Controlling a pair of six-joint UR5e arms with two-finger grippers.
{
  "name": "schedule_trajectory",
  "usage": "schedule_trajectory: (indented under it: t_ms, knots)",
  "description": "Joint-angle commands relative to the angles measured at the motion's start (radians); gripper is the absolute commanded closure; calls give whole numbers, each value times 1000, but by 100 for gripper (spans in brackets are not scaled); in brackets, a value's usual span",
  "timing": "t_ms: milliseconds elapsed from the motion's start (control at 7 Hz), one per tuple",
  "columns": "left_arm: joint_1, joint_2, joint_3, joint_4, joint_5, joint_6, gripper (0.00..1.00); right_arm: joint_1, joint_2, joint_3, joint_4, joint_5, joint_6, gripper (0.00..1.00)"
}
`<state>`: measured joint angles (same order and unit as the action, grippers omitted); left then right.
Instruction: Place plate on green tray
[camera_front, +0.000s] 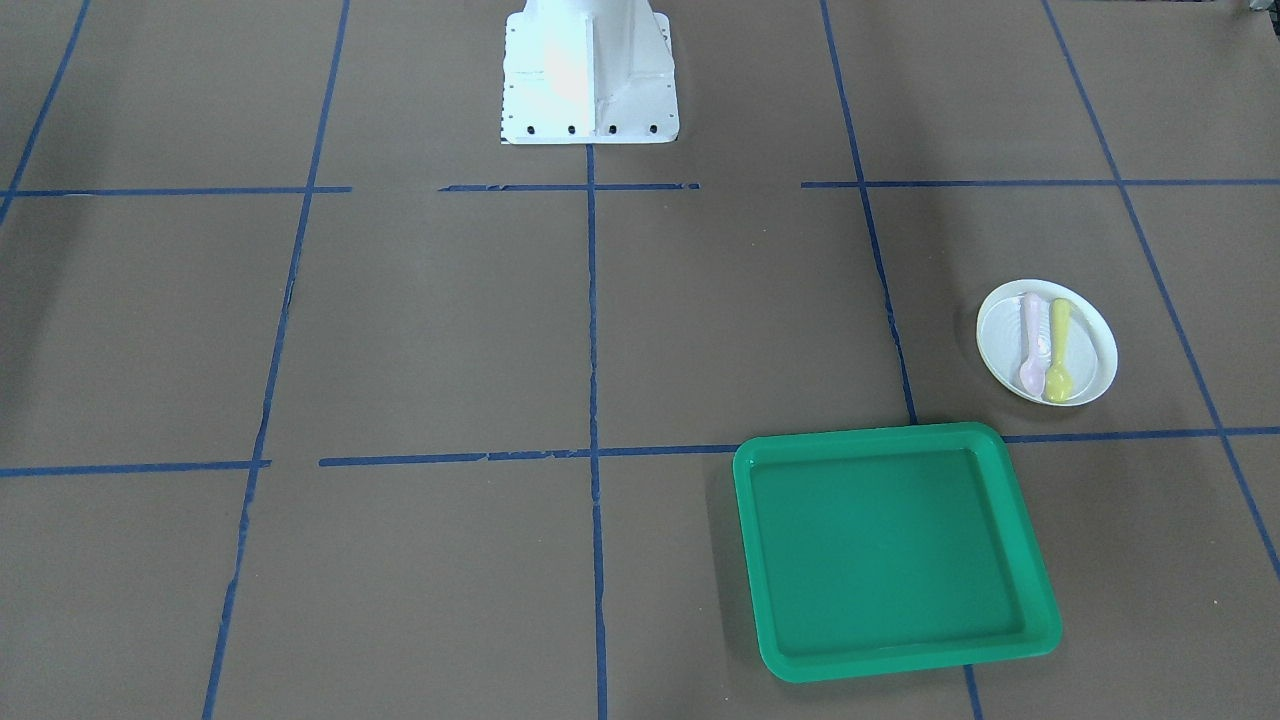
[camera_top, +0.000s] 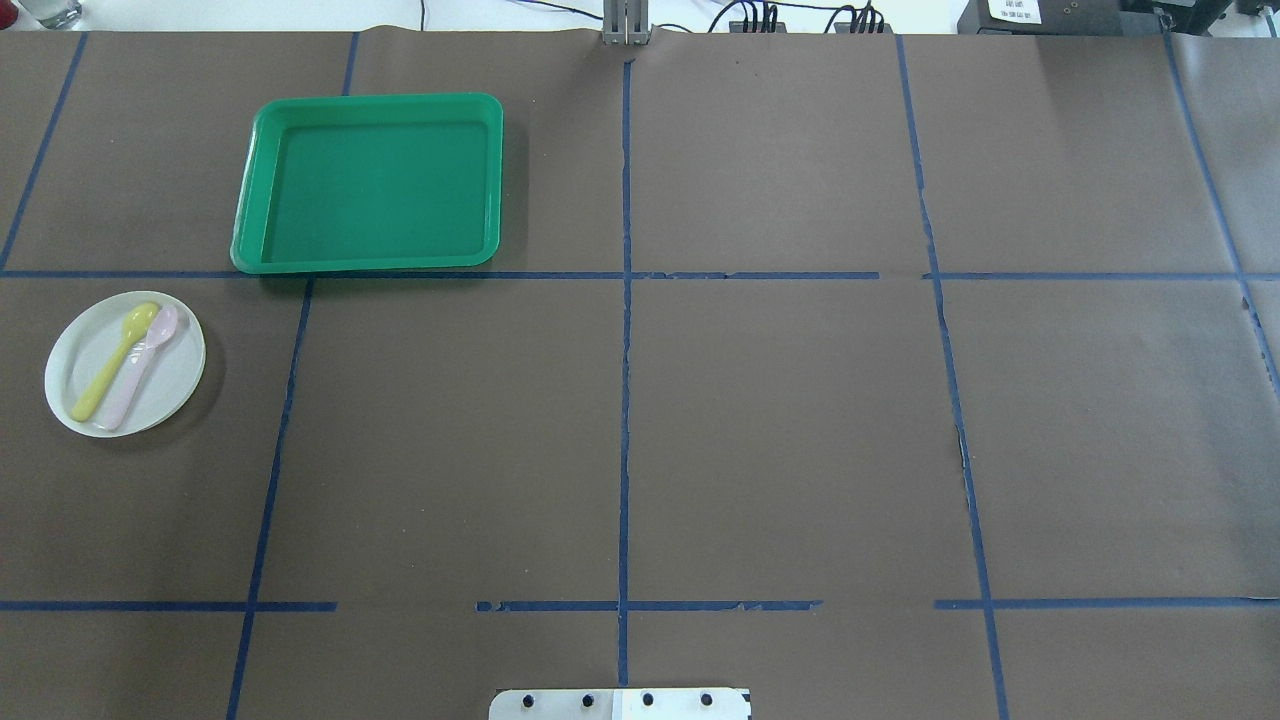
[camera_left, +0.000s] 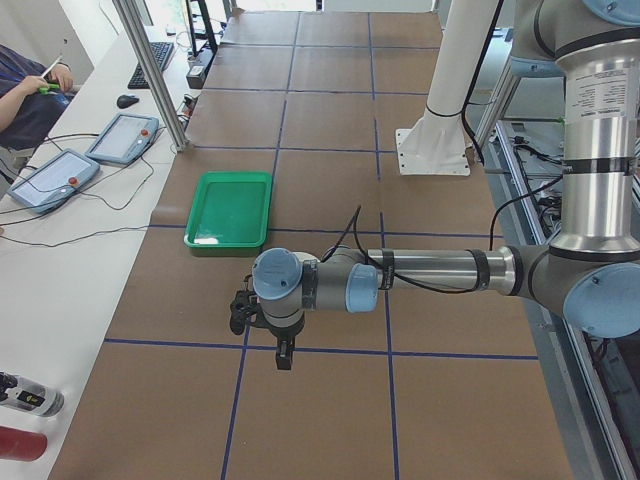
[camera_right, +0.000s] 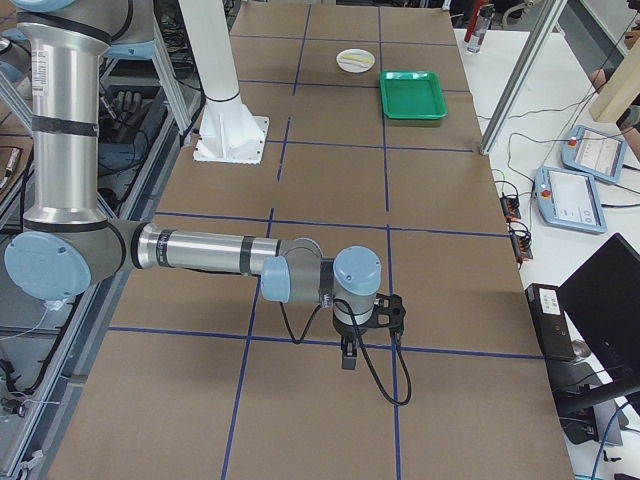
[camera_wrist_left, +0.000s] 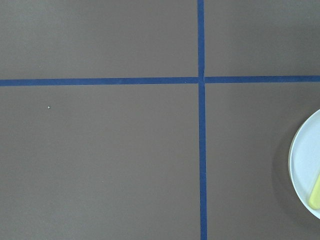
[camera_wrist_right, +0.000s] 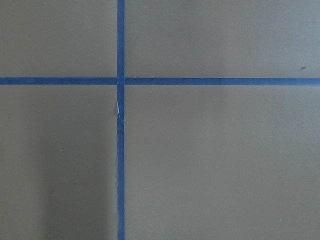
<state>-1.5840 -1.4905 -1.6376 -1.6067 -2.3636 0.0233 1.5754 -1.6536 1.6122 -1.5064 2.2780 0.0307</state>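
The plate (camera_top: 168, 382) sat off the green tray (camera_top: 370, 185).
It lay mid-left overhead, below the tray, holding a yellow spoon (camera_top: 113, 365) and a pink spoon (camera_top: 140, 368); I couldn't tell whether the left gripper (camera_left: 284, 356) or the right gripper (camera_right: 348, 356) was open.

The plate (camera_top: 168, 380) sits at the left edge of the worktop (camera_top: 780, 430). A yellow spoon (camera_top: 112, 362) and a pink spoon (camera_top: 140, 370) lie side by side across its middle, leaving its rim and two crescents of floor bare. The green tray (camera_top: 370, 185) lies farther back and slightly right, apart from the plate, with a band of bare worktop between them. Its floor shows bare green out to the raised rim. The left end effector (camera_left: 285, 355) hangs above the worktop on the left, and the right end effector (camera_right: 347, 355) does so on the right. A white pedestal (camera_front: 590, 80) stands at the near middle.
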Motion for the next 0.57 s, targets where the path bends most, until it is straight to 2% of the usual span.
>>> schedule_trajectory:
  t_ms: [0,429]
  knots:
    - [1,-5,-13,2,0,3,0,0,0,0,0,0,0,0]
    - [1,-33,-41,-4,-5,-6,0,0,0,0,0,0,0,0]
